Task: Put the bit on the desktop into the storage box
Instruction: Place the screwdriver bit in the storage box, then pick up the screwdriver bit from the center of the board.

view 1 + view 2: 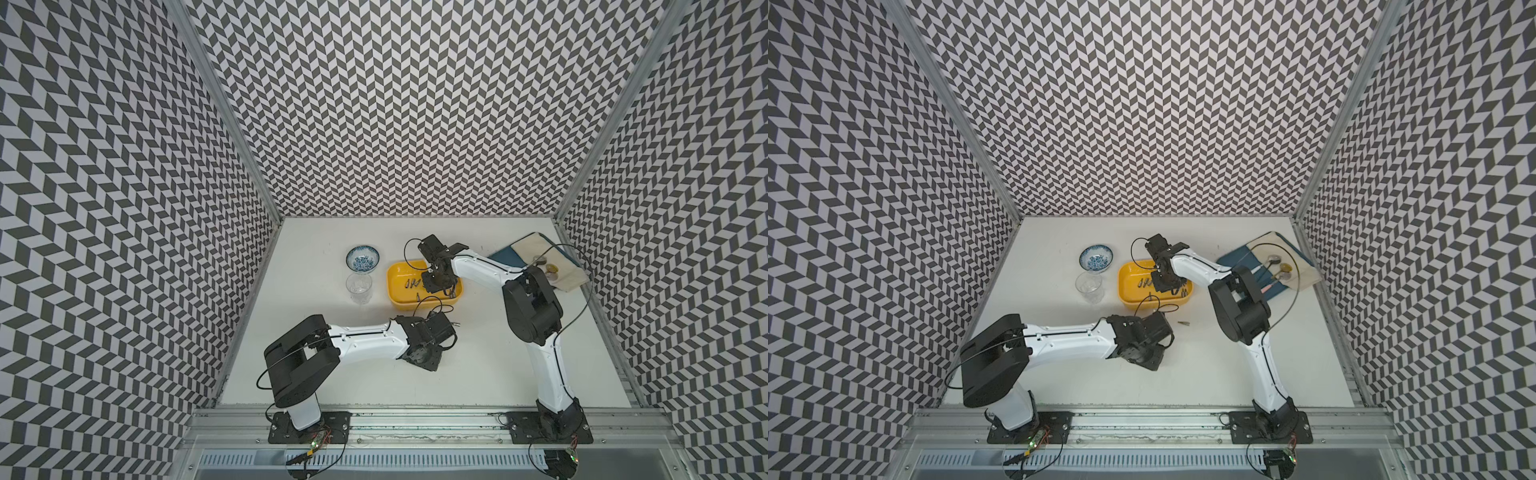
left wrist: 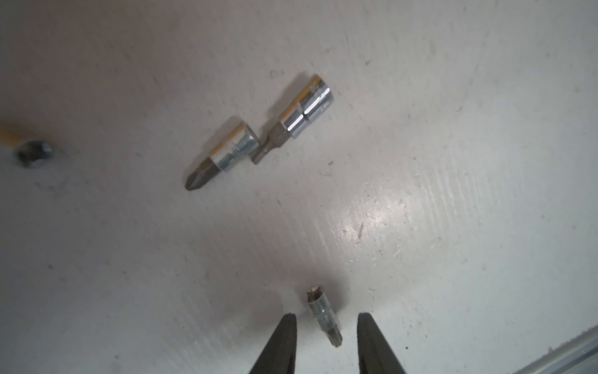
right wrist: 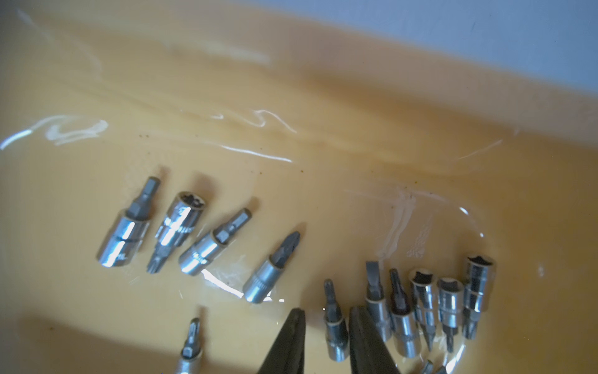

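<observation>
The two dark fingers (image 2: 284, 340) of the left gripper (image 2: 326, 315) are held apart, and nothing is grasped by them. A small chrome bit with a dark tip (image 2: 323, 319) is seen lying flat on the white table (image 2: 453, 194) between them, with a gap on each side. Its long axis is laid almost along the fingers, only a little slanted. The dark tip is turned back toward the wrist, and the open socket end is turned away from it.

Farther out on the same table two larger bits are found, a chrome cross-head bit (image 2: 223, 155) and a second chrome bit (image 2: 301, 110). The dark tip of the second touches the base of the first. Their axes are nearly parallel to each other and are set at an angle to the small bit.

The dark fingers (image 3: 291, 340) of the right gripper (image 3: 325, 311) are also parted, inside the shallow yellow plastic storage box (image 3: 291, 81). A short chrome bit (image 3: 335, 327) lies free on the box floor between them, its tip pointed away from the wrist. Beside it are a row of four bits (image 3: 168, 226) and a close group of bits lying side by side. Engraved marks are seen on some sleeves, but they are too blurred to be read.

In both top views the box (image 1: 401, 286) (image 1: 1129, 286) is placed near the middle of the table, under the right gripper.
</observation>
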